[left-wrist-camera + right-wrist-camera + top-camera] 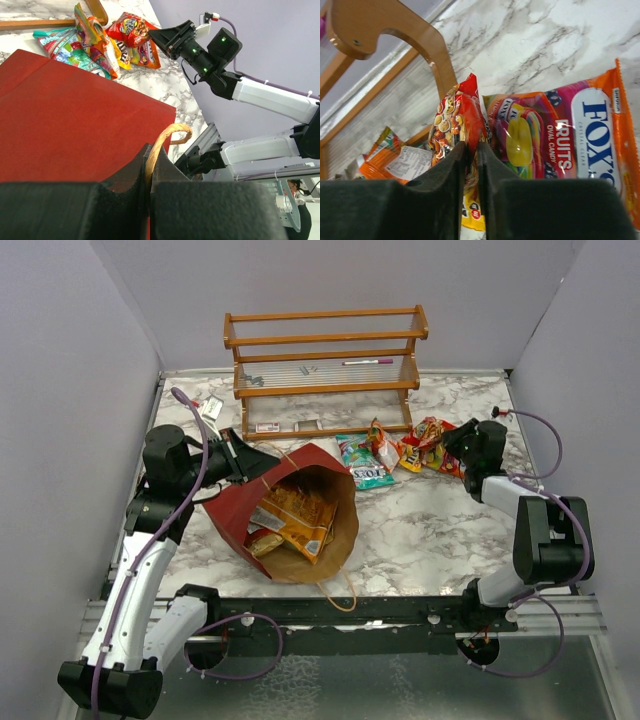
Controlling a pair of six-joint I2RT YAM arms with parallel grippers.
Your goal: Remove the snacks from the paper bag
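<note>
The dark red paper bag (240, 512) lies on its side, its brown mouth toward me, with orange and yellow packets (295, 520) inside. My left gripper (243, 456) is shut on the bag's twine handle (162, 142) at the bag's far edge; the red bag wall (65, 125) fills the left part of the left wrist view. Several snacks lie by the rack: a teal-green packet (362, 464), orange ones (383, 445) and a red packet (432, 433). My right gripper (452, 440) is shut on the red packet (460, 117), over a yellow packet (472, 215), beside an orange Fox's packet (570, 145).
A wooden two-shelf rack (325, 365) stands at the back with small items and a pen on it; its leg (395, 35) is just behind the right gripper. Small cards (212, 408) lie at the back left. Grey walls enclose the marble table (430, 530).
</note>
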